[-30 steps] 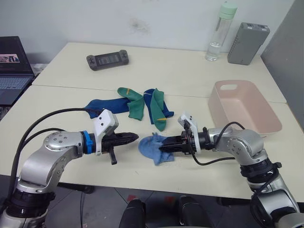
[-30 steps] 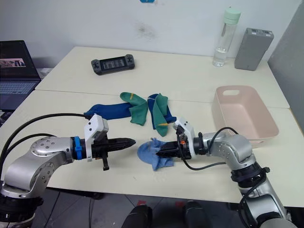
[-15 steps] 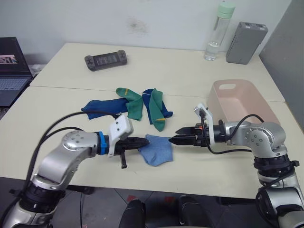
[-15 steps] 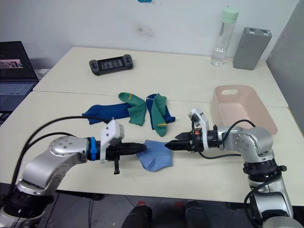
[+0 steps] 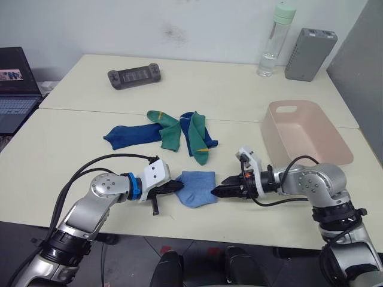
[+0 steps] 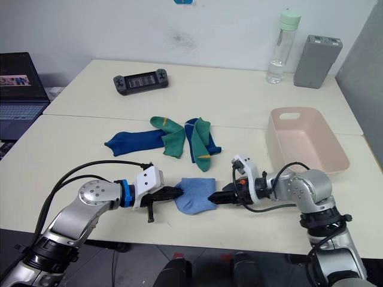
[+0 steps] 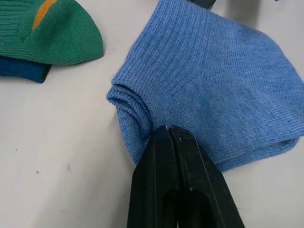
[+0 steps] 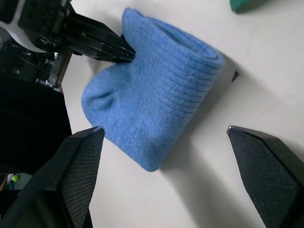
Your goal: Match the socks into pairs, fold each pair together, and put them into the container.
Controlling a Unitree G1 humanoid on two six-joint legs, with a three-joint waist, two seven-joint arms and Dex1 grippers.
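Folded light blue socks (image 5: 196, 187) lie on the surface between both hands. Left hand (image 7: 167, 134) clenched on one edge; right hand (image 8: 166, 137) spread wide, just beside. Next: carry bundle to tub (image 5: 305, 133) beyond right hand.

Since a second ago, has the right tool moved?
Yes. The right tool has let go of the light blue socks, moved back in to their edge, and stands open.
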